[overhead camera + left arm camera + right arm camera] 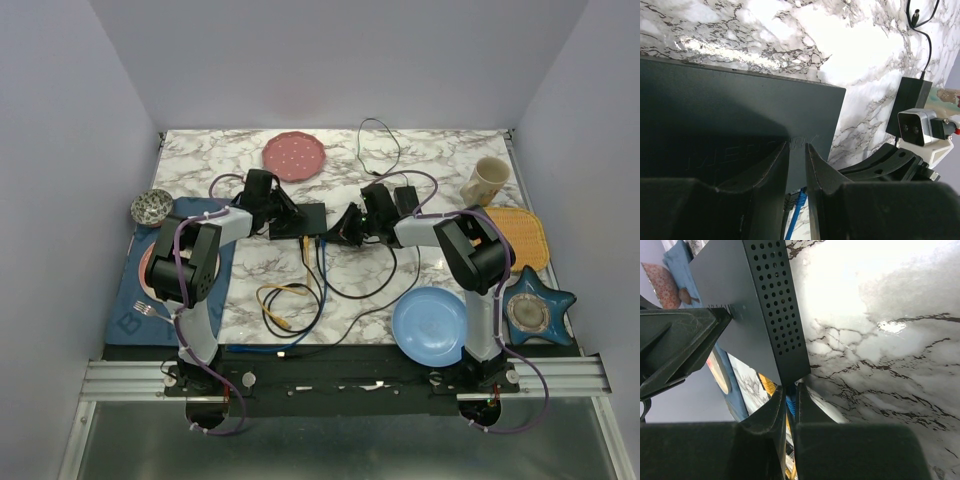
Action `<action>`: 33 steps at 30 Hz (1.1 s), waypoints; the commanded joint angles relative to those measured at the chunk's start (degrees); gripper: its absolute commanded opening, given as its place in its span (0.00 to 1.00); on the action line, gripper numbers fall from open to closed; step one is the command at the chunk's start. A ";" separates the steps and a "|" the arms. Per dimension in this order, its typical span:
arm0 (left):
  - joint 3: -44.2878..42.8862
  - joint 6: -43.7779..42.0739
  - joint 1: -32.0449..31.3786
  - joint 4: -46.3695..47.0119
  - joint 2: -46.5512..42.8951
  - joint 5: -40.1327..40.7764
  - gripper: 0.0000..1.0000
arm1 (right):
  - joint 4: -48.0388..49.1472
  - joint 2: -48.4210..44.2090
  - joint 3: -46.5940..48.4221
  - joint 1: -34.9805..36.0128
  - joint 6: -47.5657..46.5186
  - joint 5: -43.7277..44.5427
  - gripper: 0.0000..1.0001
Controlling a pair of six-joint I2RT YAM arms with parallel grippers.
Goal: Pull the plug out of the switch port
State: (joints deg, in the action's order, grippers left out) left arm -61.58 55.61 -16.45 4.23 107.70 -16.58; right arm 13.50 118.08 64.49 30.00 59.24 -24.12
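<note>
One grip confirmed: your right gripper (791,390) pinches blue plug (789,407) at switch (771,315); left gripper (797,148) jaws unclear; plug likely stiff, small; hold its body.

left arm (197,268), right arm (472,255): showing black joints, white links | purple cable (177,262): running along each | left gripper (797,149): showing matte-black fingers (765,192)

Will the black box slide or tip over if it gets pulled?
Tipping seems unlikely: the black box lies flat and low. It might slide on the glossy table, though the left gripper over its top looks set to pin it.
</note>
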 commanded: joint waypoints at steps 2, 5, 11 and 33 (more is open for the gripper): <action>4.27 1.07 -0.34 -0.99 -3.19 -4.24 0.35 | -2.94 0.13 -0.60 -0.12 -3.78 2.41 0.00; 5.86 2.04 -1.83 0.34 -4.25 -5.83 0.35 | -4.52 -0.13 -0.07 -0.12 -6.15 2.50 0.00; 6.65 3.27 -4.64 1.92 -2.33 -6.36 0.35 | -6.81 -0.39 0.55 -0.12 -9.23 1.62 0.00; 6.11 4.15 -4.30 4.90 -4.76 -3.99 0.38 | -9.89 -21.21 -14.92 1.38 -14.68 14.84 0.00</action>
State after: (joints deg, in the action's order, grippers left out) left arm -56.55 59.88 -21.50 7.22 106.72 -22.50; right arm 7.88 105.34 51.81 31.05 47.24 -21.74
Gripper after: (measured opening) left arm 0.359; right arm 0.125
